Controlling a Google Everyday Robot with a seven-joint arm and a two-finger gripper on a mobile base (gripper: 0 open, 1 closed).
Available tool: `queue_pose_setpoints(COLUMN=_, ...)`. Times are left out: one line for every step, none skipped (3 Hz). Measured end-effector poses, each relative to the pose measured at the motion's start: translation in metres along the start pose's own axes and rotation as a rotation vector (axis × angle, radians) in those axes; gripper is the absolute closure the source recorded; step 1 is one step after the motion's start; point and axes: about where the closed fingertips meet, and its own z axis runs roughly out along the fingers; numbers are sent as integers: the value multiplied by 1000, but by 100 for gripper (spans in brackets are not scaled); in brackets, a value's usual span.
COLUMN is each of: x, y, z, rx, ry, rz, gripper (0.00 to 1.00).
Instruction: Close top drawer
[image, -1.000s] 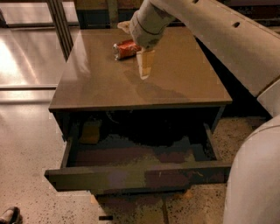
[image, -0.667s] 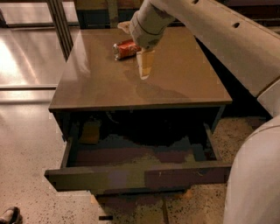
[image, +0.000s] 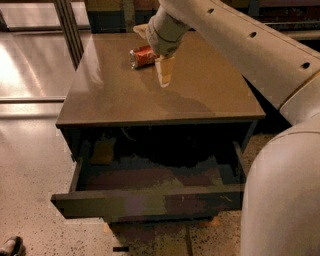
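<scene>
Top drawer (image: 150, 202) pulled well out below brown bench (image: 210, 100), front panel toward camera. Likely stiff, fairly light, sliding on runners. Front flat, handleless: nothing to grasp, so push squarely at mid-panel to avoid skewing. Claw (image: 165, 72) hovers above bench top, just beside 1 red can (image: 144, 56); spread wide open. Speckled floor (image: 30, 150) around.

Claw (image: 165, 74) hangs over the desk (image: 210, 95) top, beside a red item (image: 143, 56). Wrist covers part of that item; label unreadable. Arm (image: 240, 40) cut off by top & R edges. Pale robot body (image: 285, 195) blocks the R end of top drawer (image: 150, 202). Drawer inside mostly too dark to make out. Yellowish blob (image: 103, 150) at back L, can't ID. Dark thing (image: 10, 246) at btm-L corner, cut off.
</scene>
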Motion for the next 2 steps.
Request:
queue_pose_setpoints(x=6, y=-14, z=22, rx=16, ry=5, rz=-41, gripper=0)
queue_pose_setpoints(x=12, y=-32, z=45, rx=35, ry=-2, rz=-80, gripper=0)
